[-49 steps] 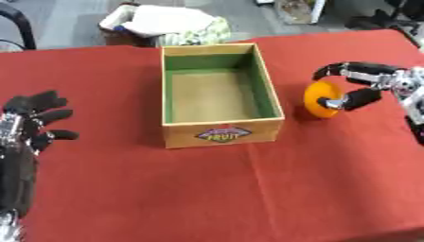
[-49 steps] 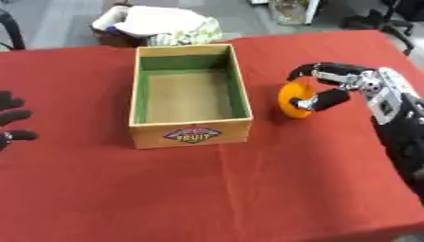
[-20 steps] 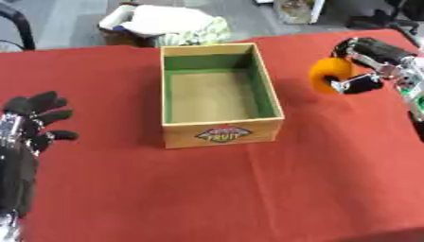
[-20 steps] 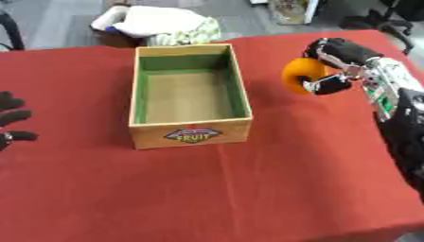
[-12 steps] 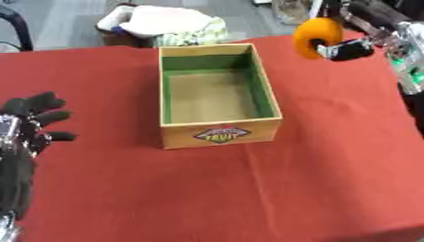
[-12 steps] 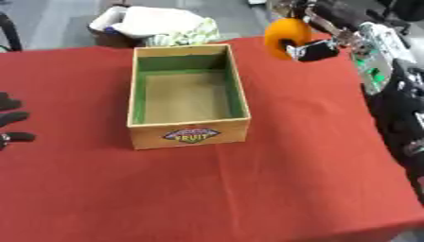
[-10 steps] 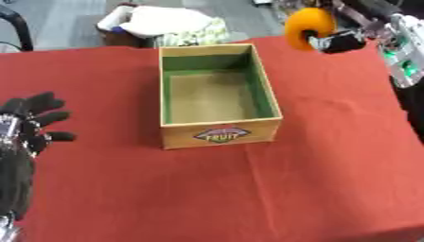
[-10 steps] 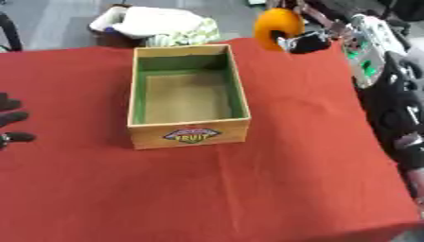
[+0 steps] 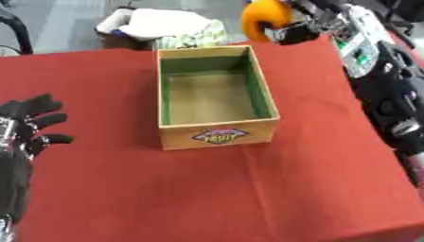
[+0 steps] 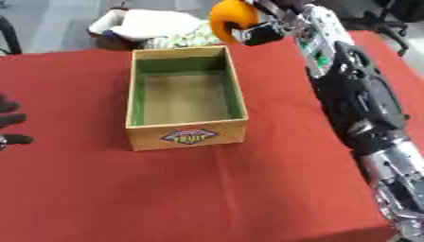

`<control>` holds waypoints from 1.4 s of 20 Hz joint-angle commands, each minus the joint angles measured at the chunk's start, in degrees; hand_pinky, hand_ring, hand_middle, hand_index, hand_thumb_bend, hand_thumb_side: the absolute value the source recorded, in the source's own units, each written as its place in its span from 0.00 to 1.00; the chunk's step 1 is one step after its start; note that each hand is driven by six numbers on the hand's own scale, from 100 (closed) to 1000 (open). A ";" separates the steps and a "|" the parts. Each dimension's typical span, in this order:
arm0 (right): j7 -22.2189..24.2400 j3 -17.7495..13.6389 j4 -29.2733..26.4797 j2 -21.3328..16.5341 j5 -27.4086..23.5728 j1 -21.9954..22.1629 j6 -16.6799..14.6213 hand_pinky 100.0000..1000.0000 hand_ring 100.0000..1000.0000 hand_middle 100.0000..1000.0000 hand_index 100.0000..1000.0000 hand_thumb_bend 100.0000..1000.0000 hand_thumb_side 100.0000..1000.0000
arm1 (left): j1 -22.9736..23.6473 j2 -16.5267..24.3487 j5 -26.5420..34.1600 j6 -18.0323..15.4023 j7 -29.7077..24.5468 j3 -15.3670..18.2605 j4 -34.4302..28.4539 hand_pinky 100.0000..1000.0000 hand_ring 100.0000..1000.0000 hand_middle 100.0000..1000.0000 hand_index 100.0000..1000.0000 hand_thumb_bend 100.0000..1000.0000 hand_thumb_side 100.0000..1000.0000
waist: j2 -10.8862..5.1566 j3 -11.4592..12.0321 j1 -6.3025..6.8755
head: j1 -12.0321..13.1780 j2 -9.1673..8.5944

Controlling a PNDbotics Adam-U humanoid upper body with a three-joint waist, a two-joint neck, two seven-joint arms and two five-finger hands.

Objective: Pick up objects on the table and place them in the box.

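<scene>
While the right hand (image 9: 291,29) curls its fingers round the orange fruit (image 9: 263,18), it hangs high past the box's (image 9: 217,134) far right corner, clearing the wall before a drop. Idle at near left, the left hand (image 9: 25,130) rests with relaxed fingers above the desk (image 9: 207,189).

Right arm: enters from the right side and extends upward toward the top of the view, forearm black with silver joints and a pale panel near the wrist. Right robot hand (image 9: 291,29): raised at the top edge, fingers and thumb curled round an orange object (image 9: 263,18). Left arm: lies along the lower left edge. Left robot hand (image 9: 26,124): low at the left, fingers spread and relaxed, holding nothing.
</scene>
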 commanded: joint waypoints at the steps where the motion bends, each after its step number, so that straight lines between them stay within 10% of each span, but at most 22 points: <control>1: -0.58 0.11 1.44 1.71 2.65 -2.41 -0.44 0.80 0.59 0.50 0.08 0.00 0.12 | -0.48 -0.16 0.41 -0.06 -0.33 -0.15 -1.21 0.58 0.75 0.71 0.82 0.03 1.00 | -1.25 0.11 0.16 | -0.45 0.07; 22: -0.94 2.35 10.01 9.20 17.80 -1.17 -2.84 0.83 0.67 0.60 0.29 0.00 0.19 | -0.51 -0.55 0.69 0.08 -0.68 -0.33 -1.21 0.58 0.75 0.71 0.82 0.02 1.00 | -1.06 -0.12 1.21 | -1.29 -0.18; 28: 2.46 3.24 10.55 9.20 18.93 -0.62 -4.70 0.86 0.72 0.68 0.47 0.00 0.35 | -0.45 -0.55 0.68 0.21 -0.90 -0.34 -1.21 0.58 0.75 0.71 0.82 0.02 1.00 | -1.08 -0.45 1.49 | -1.37 -0.27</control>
